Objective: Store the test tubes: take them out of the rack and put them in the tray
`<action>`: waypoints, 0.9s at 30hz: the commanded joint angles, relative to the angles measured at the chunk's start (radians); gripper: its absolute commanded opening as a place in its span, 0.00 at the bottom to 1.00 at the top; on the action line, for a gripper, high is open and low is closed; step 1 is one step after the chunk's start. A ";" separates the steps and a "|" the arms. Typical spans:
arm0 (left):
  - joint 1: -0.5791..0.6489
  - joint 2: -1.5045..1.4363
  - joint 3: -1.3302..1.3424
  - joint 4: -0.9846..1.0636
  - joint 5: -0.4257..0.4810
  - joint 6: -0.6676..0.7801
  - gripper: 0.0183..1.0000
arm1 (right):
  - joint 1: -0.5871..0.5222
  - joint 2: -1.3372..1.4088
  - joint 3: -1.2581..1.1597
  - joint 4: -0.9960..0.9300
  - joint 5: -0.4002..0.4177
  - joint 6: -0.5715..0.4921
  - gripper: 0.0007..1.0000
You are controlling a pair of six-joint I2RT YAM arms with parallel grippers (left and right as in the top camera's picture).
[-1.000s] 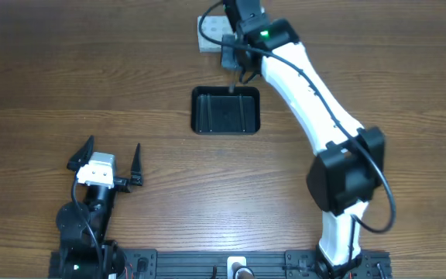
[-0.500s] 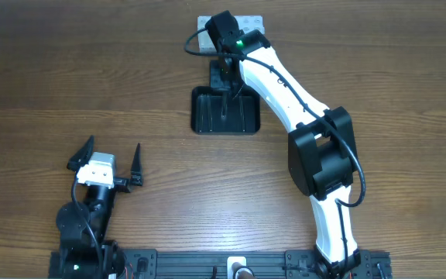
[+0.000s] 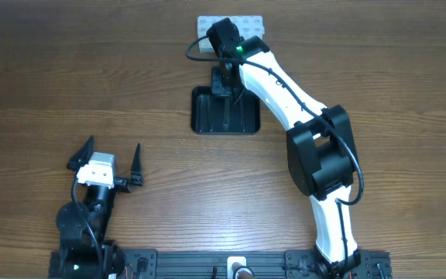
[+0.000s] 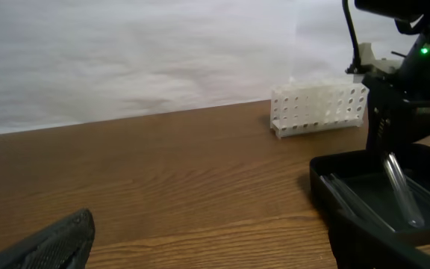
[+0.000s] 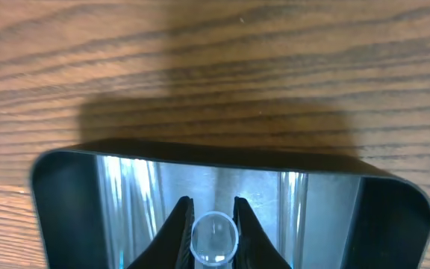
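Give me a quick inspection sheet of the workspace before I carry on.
Surface: wooden table.
Job's things: black tray with test tubes lying in it; white rack beyond the tray, apart from it.
Clutter: nothing seen.
Pincers: right pincer shut on a test tube, over the tray; left pincer open and empty, near its own base.
Cables: black cable looped beside the right arm's wrist, clear of the tray.
Surroundings: white backdrop behind the table.
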 commanded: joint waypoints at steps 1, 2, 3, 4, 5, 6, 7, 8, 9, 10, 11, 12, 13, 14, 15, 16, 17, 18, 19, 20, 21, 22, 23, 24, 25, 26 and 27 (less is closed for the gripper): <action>0.004 -0.006 -0.006 0.000 0.009 0.008 1.00 | 0.005 0.007 -0.021 0.001 0.014 0.007 0.13; 0.005 -0.006 -0.006 0.000 0.009 0.007 1.00 | 0.005 0.007 -0.024 0.001 0.014 0.007 0.14; 0.005 -0.006 -0.006 0.000 0.009 0.008 1.00 | 0.005 0.007 -0.027 0.002 0.014 0.007 0.15; 0.005 -0.006 -0.006 0.000 0.009 0.007 1.00 | 0.005 0.007 -0.032 0.003 0.014 0.007 0.16; 0.005 -0.006 -0.006 0.000 0.009 0.008 1.00 | 0.005 0.007 -0.036 0.006 0.014 0.007 0.16; 0.005 -0.006 -0.006 0.000 0.009 0.008 1.00 | 0.005 0.007 -0.040 0.010 0.014 0.007 0.17; 0.005 -0.006 -0.006 0.000 0.009 0.008 1.00 | 0.005 0.007 -0.044 0.013 0.014 0.007 0.18; 0.005 -0.006 -0.006 0.000 0.009 0.008 1.00 | 0.005 0.007 -0.048 0.018 0.014 0.007 0.18; 0.005 -0.006 -0.006 0.000 0.009 0.007 1.00 | 0.005 0.007 -0.051 0.024 0.014 0.007 0.19; 0.005 -0.006 -0.006 0.000 0.009 0.007 1.00 | 0.005 0.007 -0.052 0.027 0.014 0.007 0.19; 0.005 -0.006 -0.006 0.000 0.009 0.008 1.00 | 0.005 0.007 -0.052 0.029 0.014 0.007 0.20; 0.005 -0.006 -0.006 0.000 0.009 0.008 1.00 | 0.005 0.007 -0.052 0.030 0.014 0.007 0.22; 0.005 -0.006 -0.006 0.000 0.009 0.008 1.00 | 0.006 0.007 -0.052 0.032 0.014 0.007 0.25; 0.005 -0.006 -0.006 0.000 0.009 0.008 1.00 | 0.006 0.007 -0.052 0.035 0.014 0.007 0.32; 0.005 -0.006 -0.006 0.000 0.009 0.008 1.00 | 0.006 0.007 -0.051 0.037 0.014 0.007 0.33; 0.005 -0.006 -0.006 0.000 0.009 0.008 1.00 | 0.007 0.007 -0.050 0.037 0.014 0.006 0.34; 0.005 -0.006 -0.006 0.000 0.009 0.007 1.00 | 0.007 0.007 -0.048 0.037 0.014 0.006 0.34; 0.005 -0.006 -0.006 0.000 0.009 0.007 1.00 | 0.008 0.004 -0.042 0.032 0.014 0.004 0.34; 0.004 -0.006 -0.006 0.000 0.009 0.008 1.00 | 0.008 0.000 -0.035 0.028 0.014 -0.005 0.34; 0.005 -0.006 -0.006 0.000 0.009 0.008 1.00 | 0.008 -0.008 -0.028 0.024 0.014 -0.010 0.34; 0.004 -0.006 -0.006 0.000 0.009 0.008 1.00 | 0.008 -0.023 -0.020 0.019 0.014 -0.010 0.34; 0.005 -0.006 -0.006 0.000 0.009 0.007 1.00 | 0.008 -0.037 -0.016 0.018 0.014 -0.017 0.34; 0.005 -0.006 -0.006 0.000 0.009 0.007 1.00 | 0.008 -0.060 -0.013 0.019 0.014 -0.029 0.34; 0.005 -0.006 -0.006 0.000 0.009 0.008 1.00 | 0.008 -0.088 -0.010 0.021 0.015 -0.049 0.36; 0.005 -0.006 -0.006 0.000 0.009 0.008 1.00 | 0.008 -0.115 -0.010 0.026 0.015 -0.072 0.38; 0.005 -0.006 -0.006 0.000 0.009 0.008 1.00 | 0.005 -0.148 -0.010 0.033 0.015 -0.106 0.42; 0.004 -0.006 -0.006 0.000 0.009 0.008 1.00 | 0.002 -0.179 -0.010 0.044 0.016 -0.141 0.47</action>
